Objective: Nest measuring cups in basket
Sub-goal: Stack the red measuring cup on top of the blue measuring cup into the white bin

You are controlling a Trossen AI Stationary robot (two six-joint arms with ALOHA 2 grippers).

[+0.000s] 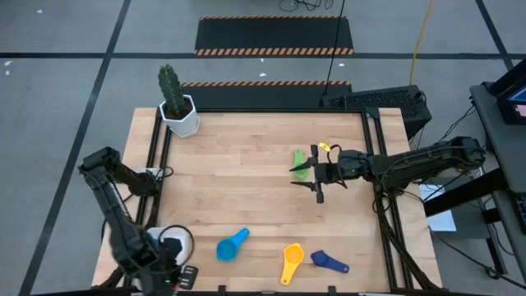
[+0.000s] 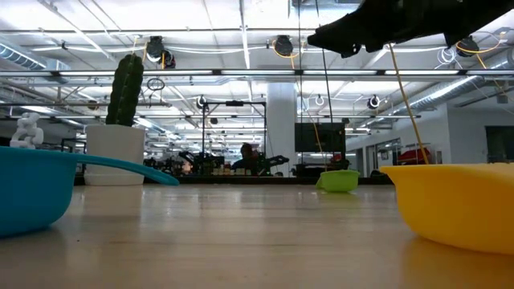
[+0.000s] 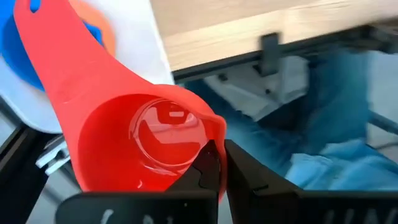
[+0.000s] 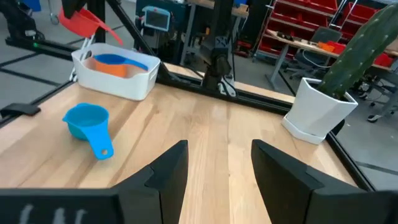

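From above, the left gripper sits at the near left corner of the wooden table, over the white basket, most of which the arm hides. The right gripper hangs over the middle right of the table with its fingers spread, right beside the green cup. A light blue cup, a yellow cup and a dark blue cup lie along the near edge, apart from one another. A cactus in a white pot stands at the far left corner. No writing can be read here.

At table height, the light blue cup fills the left foreground and the yellow cup the right. The green cup rests farther back on the wood, with the right arm above it. The cactus pot stands at the far left.

The left wrist camera shows the left gripper's fingers pressed together on the rim of the red cup, held above the basket, where blue and orange cups lie inside.

The right wrist camera shows its own fingers apart with nothing between them. Across the table are the light blue cup, the basket holding a blue and an orange cup, the red cup held up above it, and the cactus pot. No label is legible.
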